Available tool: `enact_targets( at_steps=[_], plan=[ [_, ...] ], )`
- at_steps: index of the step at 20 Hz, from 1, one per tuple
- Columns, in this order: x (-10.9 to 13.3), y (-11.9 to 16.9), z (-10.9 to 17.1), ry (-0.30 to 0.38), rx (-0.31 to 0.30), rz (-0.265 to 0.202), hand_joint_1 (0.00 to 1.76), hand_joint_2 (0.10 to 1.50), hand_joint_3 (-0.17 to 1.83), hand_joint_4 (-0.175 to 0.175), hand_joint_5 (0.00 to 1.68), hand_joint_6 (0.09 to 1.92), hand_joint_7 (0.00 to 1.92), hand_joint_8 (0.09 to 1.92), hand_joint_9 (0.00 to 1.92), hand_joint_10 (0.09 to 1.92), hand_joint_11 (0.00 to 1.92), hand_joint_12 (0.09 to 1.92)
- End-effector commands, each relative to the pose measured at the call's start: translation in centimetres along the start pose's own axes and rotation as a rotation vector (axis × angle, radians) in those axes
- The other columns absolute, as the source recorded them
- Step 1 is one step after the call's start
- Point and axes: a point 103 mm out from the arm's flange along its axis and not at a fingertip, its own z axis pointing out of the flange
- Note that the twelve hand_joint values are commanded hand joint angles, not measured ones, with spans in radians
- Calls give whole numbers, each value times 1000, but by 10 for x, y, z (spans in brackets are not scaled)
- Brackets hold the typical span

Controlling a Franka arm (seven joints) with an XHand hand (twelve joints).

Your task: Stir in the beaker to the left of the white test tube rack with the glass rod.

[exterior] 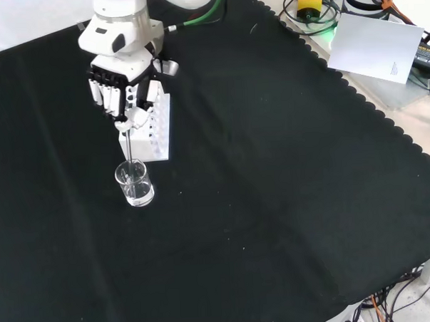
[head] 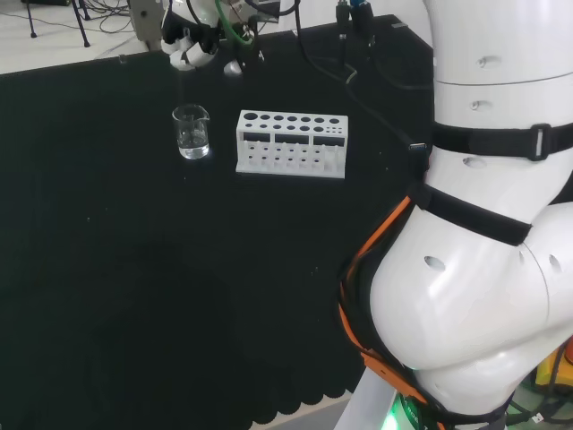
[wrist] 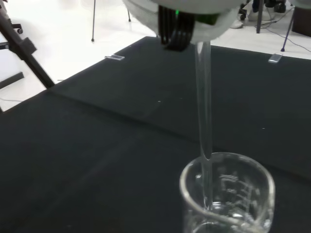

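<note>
Robot hand (exterior: 126, 90) hangs directly above the beaker (exterior: 134, 183), fingers curled around the top of the glass rod (exterior: 131, 147). The rod's long axis runs near vertical, lower end inside the beaker mouth. In the front view the beaker stands just before the white test tube rack (exterior: 154, 131) on the worktop (exterior: 288, 200). Stirring should need only small circular travel.
</note>
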Motion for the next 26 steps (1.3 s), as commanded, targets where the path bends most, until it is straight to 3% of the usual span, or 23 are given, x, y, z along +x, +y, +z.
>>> enact_targets(
  at_steps=[1,6,11,20,26],
  plan=[
    [-44,-13,5,-5,22,57,1307,803,462,-175,1193,427,1205,1020,1747,524,1462,1012],
    [-43,-34,-3,-44,28,53,1306,806,458,-175,1193,426,1204,1020,1745,526,1462,1012],
    [-19,-43,-12,-40,18,43,1306,808,454,-175,1193,424,1203,1020,1745,528,1462,1011],
    [25,-14,-25,-40,-10,-32,1306,811,447,-175,1194,421,1202,1021,1743,531,1463,1011],
    [22,9,-12,-25,2,-52,1306,814,442,-175,1195,418,1201,1021,1742,533,1462,1010]
  ],
)
